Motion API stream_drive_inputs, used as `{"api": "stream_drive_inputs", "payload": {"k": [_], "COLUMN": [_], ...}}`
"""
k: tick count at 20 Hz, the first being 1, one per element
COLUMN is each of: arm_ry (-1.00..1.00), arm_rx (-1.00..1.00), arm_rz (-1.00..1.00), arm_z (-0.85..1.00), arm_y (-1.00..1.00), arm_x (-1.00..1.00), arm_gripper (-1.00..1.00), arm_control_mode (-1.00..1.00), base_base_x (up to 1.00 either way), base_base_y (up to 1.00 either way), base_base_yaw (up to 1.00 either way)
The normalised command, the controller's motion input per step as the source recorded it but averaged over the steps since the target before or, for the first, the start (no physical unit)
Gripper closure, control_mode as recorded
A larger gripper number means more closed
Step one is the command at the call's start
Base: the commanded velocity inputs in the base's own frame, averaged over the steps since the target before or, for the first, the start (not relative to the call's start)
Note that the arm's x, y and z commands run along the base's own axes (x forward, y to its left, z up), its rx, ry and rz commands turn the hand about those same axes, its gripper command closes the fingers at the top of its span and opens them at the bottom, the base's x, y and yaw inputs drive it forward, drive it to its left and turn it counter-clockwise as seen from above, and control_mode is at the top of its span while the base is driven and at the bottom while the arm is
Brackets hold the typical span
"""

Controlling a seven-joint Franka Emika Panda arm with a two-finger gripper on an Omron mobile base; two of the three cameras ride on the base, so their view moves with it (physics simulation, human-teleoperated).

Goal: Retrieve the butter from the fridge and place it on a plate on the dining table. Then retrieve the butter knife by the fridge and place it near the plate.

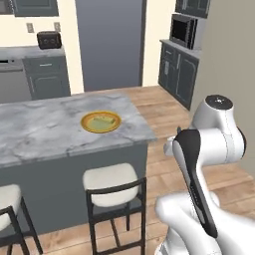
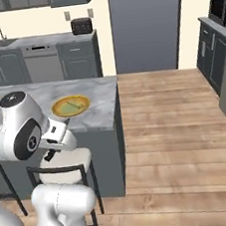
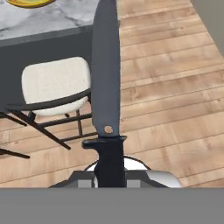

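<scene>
The two-finger gripper (image 3: 109,177) was clamped on the handle of the slim all-dark butter knife (image 3: 106,78), its jaws closed tight against the grip. In the hand view the knife's long blade ran straight away from the gripper, up the middle of the picture, with a small round hole near its base just above the guard. The blade's tip reached past the edge of the long dining table with the grey-white marble top and dark grey base (image 1: 45,129).

Beneath the held knife lay the light wooden plank floor (image 2: 172,128). Just to the left of the blade stood a black-framed stool with a cream cushion (image 3: 54,85), tucked against the near side of the table; in the left base view a 2nd such stool (image 1: 7,204) stood further left.

On the marble top, near its right end, rested the round shallow plate with the yellow-orange rim and pale greenish centre (image 1: 101,121), holding a small yellow stick of butter (image 1: 103,120). The plate sat beyond the knife and to its left, well apart from it.

Farther off, a black toaster (image 2: 81,25) stood on the far counter. A black microwave (image 1: 183,31) sat at the far right.
</scene>
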Motion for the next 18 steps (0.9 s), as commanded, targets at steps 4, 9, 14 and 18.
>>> {"api": "stream_drive_inputs", "payload": {"k": [4, 9, 14, 18], "arm_ry": [0.00, 0.00, 0.00, 0.00], "arm_rx": [0.00, 0.00, 0.00, 0.00], "arm_rz": [0.00, 0.00, 0.00, 0.00], "arm_z": [0.00, 0.00, 0.00, 0.00], "arm_y": [0.00, 0.00, 0.00, 0.00], "arm_x": [0.00, 0.00, 0.00, 0.00], "arm_gripper": [1.00, 1.00, 1.00, 1.00], "arm_control_mode": [1.00, 1.00, 1.00, 1.00], "base_base_x": [0.43, 0.45, 0.40, 0.18], "base_base_y": [-0.81, -0.10, -0.51, -0.59], "base_base_yaw": [0.00, 0.22, 0.57, 0.49]}}
